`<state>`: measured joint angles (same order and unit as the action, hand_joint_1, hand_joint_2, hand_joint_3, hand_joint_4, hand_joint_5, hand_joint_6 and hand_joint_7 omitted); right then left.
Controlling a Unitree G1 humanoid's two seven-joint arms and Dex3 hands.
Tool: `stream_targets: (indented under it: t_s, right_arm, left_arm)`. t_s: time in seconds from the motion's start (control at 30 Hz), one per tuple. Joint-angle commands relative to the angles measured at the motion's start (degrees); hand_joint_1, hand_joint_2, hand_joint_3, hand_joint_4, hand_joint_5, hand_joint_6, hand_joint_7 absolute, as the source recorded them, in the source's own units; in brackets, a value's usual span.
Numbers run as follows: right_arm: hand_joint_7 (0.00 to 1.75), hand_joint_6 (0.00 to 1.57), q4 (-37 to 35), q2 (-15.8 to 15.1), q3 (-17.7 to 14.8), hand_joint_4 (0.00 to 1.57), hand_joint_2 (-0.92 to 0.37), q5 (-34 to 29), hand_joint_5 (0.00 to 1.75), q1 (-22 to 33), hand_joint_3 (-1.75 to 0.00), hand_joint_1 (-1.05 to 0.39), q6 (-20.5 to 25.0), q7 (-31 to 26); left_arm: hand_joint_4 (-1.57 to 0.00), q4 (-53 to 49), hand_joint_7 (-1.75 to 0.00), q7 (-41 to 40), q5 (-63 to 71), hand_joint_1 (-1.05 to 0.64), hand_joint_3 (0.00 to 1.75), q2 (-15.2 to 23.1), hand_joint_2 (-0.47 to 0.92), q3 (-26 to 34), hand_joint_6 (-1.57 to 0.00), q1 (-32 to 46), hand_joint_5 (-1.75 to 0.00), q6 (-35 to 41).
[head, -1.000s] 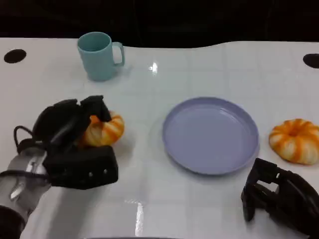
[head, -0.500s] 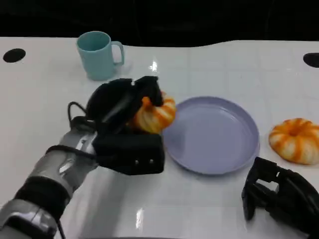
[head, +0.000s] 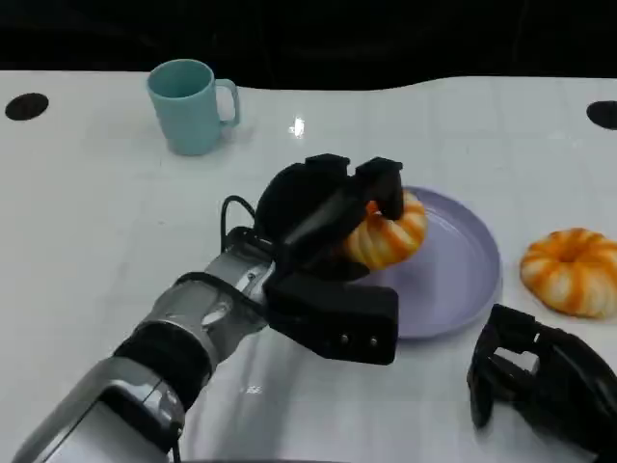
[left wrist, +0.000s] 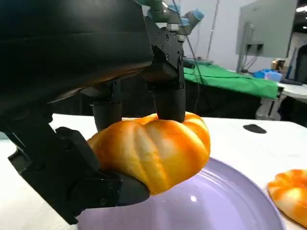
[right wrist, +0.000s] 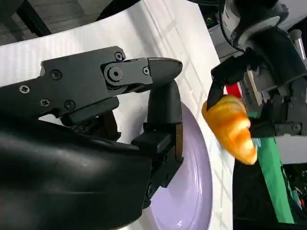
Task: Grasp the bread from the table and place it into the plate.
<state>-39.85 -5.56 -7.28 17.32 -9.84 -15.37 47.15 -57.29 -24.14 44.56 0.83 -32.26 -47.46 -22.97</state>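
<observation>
My left hand grips an orange-and-white ring-shaped bread and holds it over the left part of the lavender plate. In the left wrist view the bread is pinched between the black fingers just above the plate. In the right wrist view the same bread hangs in the left hand above the plate. A second bread lies on the table to the right of the plate. My right hand rests near the table's front right, fingers curled, holding nothing.
A teal mug stands at the back left. Black round holes mark the table at the far left and far right. The white table is bare at front left.
My left hand has carried the bread to the right, from the table's left side to above the plate. The right hand has stayed put.
</observation>
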Motion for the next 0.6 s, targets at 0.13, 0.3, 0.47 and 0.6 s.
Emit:
stream_targets:
  t_s: [0.13,0.3,0.47,0.6]
  right_arm:
    - [1.67,0.6,1.4,-0.8,0.3,0.74,-0.92,-0.3,1.75,2.0,-0.28,-0.59,0.4,-0.8]
    - [1.68,0.59,2.0,-0.7,0.5,0.74,-0.92,0.2,1.75,2.3,-0.28,-0.58,0.7,-0.7]
    - [1.69,0.58,1.8,-0.9,0.7,0.72,-0.92,0.1,1.75,2.3,-0.28,-0.59,0.7,-0.6]
    - [1.69,0.57,1.8,-0.8,0.8,0.72,-0.92,0.4,1.75,2.3,-0.28,-0.59,0.6,-0.4]
  left_arm:
    - [-0.93,-3.3,-1.73,-2.1,1.9,-0.26,1.09,-1.4,0.65,-2.6,-0.63,-3.1,-1.75,0.4]
    - [-0.93,-6.5,-1.74,-2.5,1.9,-0.25,1.09,-2.8,0.63,-3.4,-0.63,-5.1,-1.75,0.4]
    - [-0.81,-8.2,-1.75,-1.9,2.0,-0.27,0.96,-3.8,0.67,-4.1,-0.59,-6.5,-1.75,1.3]
    - [-0.8,-9.0,-1.75,1.4,1.9,-0.27,0.94,-4.3,0.68,-4.9,-0.59,-7.1,-1.75,2.6]
